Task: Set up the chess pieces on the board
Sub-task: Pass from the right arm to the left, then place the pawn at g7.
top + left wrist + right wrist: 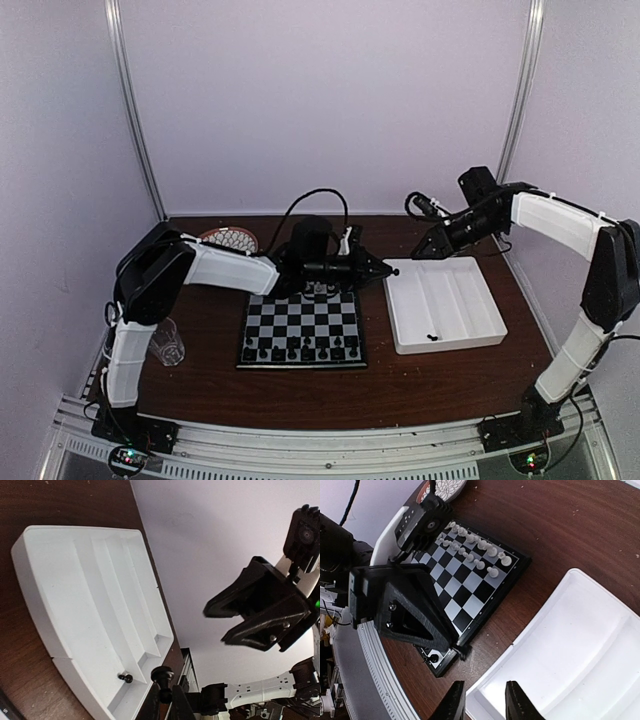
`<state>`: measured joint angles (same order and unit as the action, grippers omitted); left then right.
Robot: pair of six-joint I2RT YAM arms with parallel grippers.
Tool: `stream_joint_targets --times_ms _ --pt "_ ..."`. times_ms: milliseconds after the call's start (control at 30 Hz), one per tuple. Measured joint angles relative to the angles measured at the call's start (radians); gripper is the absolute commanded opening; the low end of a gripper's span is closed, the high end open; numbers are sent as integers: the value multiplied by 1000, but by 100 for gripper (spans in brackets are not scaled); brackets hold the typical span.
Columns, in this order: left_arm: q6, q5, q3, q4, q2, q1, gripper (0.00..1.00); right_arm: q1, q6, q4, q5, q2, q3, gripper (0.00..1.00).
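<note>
The dark wooden surface [200,390] carries a white compartmented tray [470,300] to the right. The board [300,322] lies just left of the tray, square to the near edge. The left arm reaches level across the board's far side. Its left claw [388,270] points right, with its tip at the tray's far-left corner. The right claw [485,685] hangs above the tray's far-left end with its fingers apart and nothing between them.

White chessmen [480,547] stand upright in the two far rows of the board, and black chessmen [300,352] in the near rows.

The left claw is clamped on one black chessman [163,674]. Its long axis runs in line with the fingers, and its wide base points out toward the tray. A second loose black piece [126,678] lies on the floor of the tray's near end.
</note>
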<state>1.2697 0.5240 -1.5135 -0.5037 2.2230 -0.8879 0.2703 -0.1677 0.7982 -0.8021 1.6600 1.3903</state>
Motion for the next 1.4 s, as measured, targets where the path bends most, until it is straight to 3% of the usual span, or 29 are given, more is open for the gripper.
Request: stream_joint_targets --times_ms 233,400,533,733,1000,1400 --pt "-244 32 16 336 -167 59 7 -85 -37 -28 11 -84 -80 32" --pt "-543 69 -92 786 -302 97 6 -85 -92 -39 46 -87 -150 33" --pt "-777 7 -226 1172 -334 98 4 -85 -118 -50 57 -87 -156 33" --pt "-969 -145 -242 1554 -367 97 4 -85 -126 -58 59 -86 -156 33" --pt "-1055 -312 -184 1761 -368 97 3 -85 -129 -59 58 -84 -156 34" --pt "-1085 -356 -97 1805 -341 97 3 -85 -141 -59 58 -84 -158 34"
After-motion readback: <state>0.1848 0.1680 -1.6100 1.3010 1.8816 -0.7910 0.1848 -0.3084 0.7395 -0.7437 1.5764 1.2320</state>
